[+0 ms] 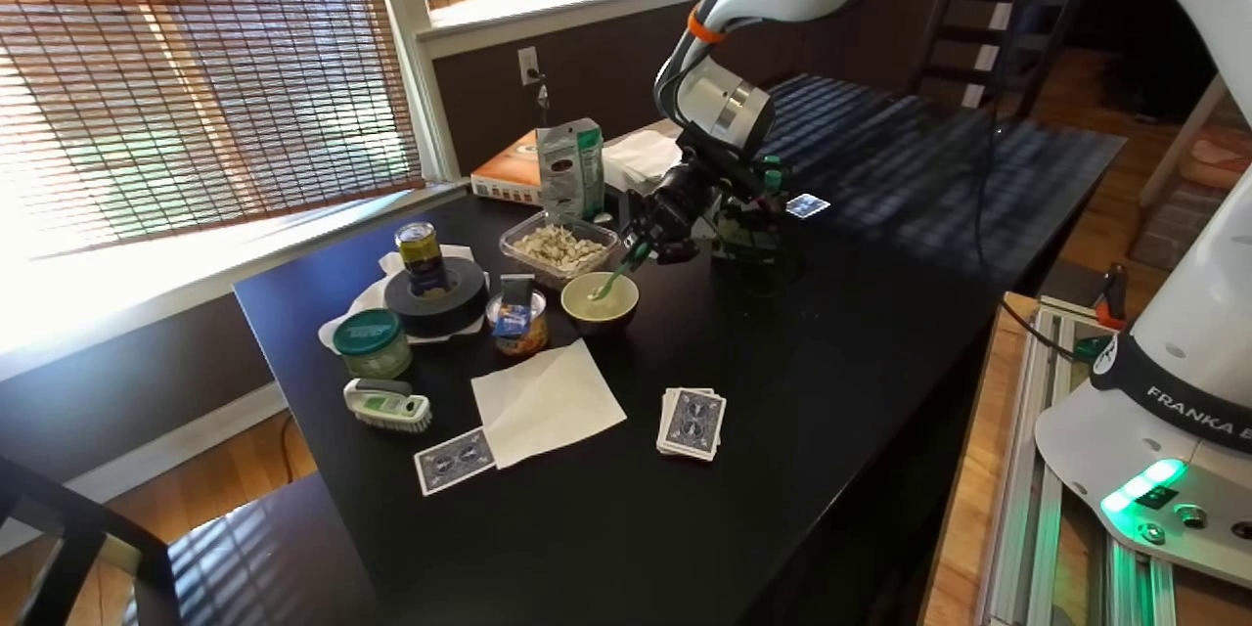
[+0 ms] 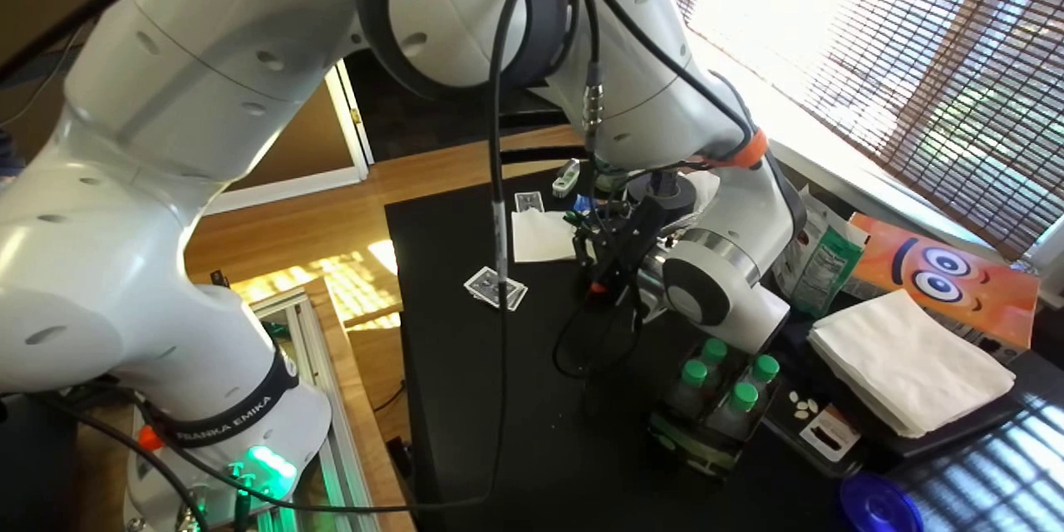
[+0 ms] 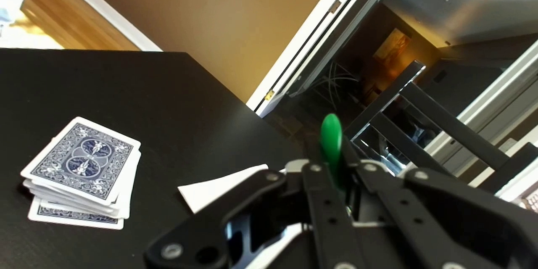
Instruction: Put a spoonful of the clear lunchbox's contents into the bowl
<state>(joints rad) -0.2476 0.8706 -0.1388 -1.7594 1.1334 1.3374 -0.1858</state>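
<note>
My gripper [image 1: 646, 237] is shut on a green spoon [image 1: 626, 267]; the spoon's green end [image 3: 331, 136] stands up between the fingers in the wrist view. The spoon slants down, and its tip lies within the outline of the small cream bowl [image 1: 608, 312]. A whitish bit shows at the tip; I cannot tell whether the tip touches the bowl. The clear lunchbox [image 1: 528, 263] stands just behind the bowl, holding pale beige contents [image 1: 556, 245]. In an exterior view the gripper [image 2: 592, 245] shows from behind; bowl and lunchbox are hidden there.
A tin with a blue packet [image 1: 516, 321] stands beside the bowl. A black tape roll [image 1: 452, 311] bears a can [image 1: 421, 256]. Near them are a teal-lidded jar [image 1: 373, 342], white paper [image 1: 548, 403], cards [image 1: 693, 423], a bag [image 1: 570, 166] and a bottle carton [image 2: 694, 436].
</note>
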